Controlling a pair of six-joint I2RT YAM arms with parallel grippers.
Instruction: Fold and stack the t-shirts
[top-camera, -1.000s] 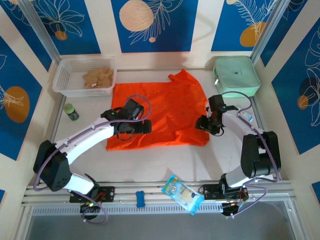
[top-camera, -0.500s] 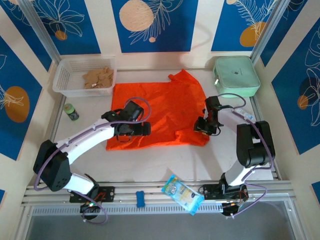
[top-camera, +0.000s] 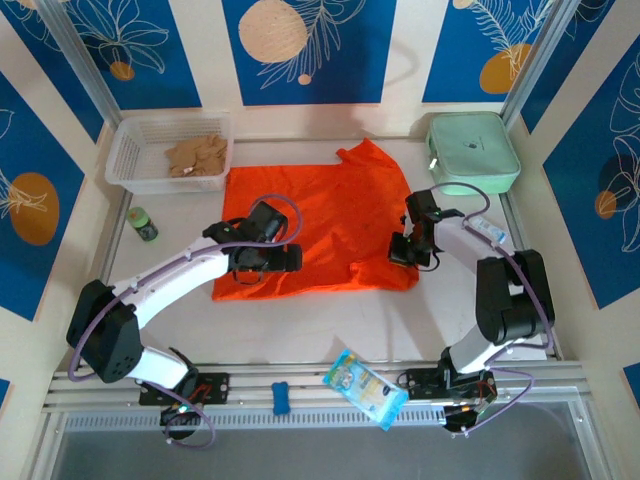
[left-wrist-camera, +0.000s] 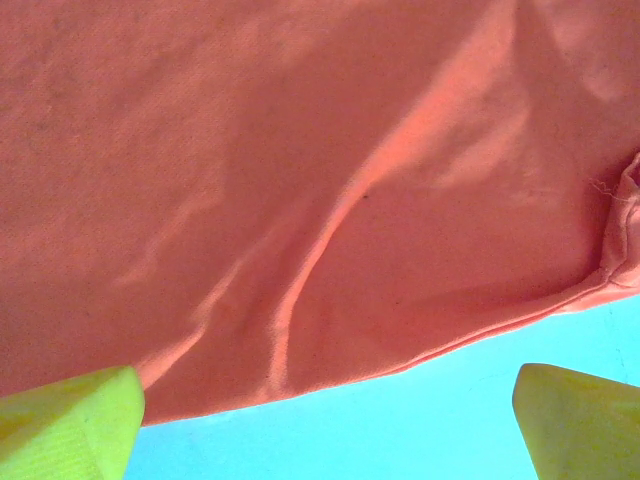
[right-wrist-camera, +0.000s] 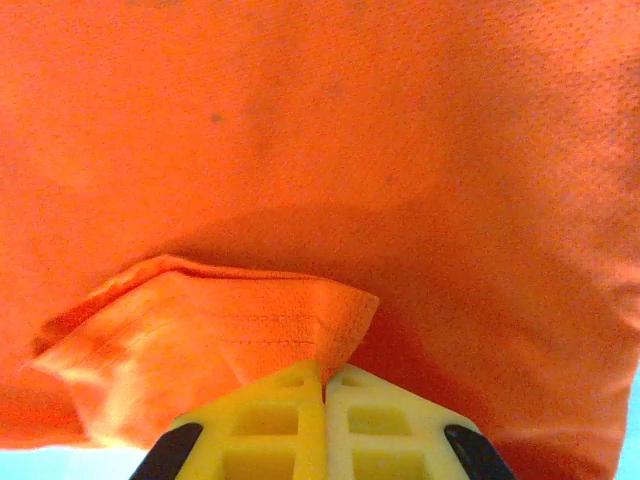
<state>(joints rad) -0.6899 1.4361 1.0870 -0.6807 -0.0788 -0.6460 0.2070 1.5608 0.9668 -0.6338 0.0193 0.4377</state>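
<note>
Since a second ago the right gripper (right-wrist-camera: 322, 372) has slid slightly left onto the right hem of the orange-red t-shirt (top-camera: 335, 215) and closed fully, pinching a small fold. Over the near hem the left gripper (left-wrist-camera: 330, 415) hangs wide open, holding nothing. The shirt lies spread flat in the middle of the table (top-camera: 330, 320). It looks thin, light and limp, so hems and corners seem the best places to hold.
</note>
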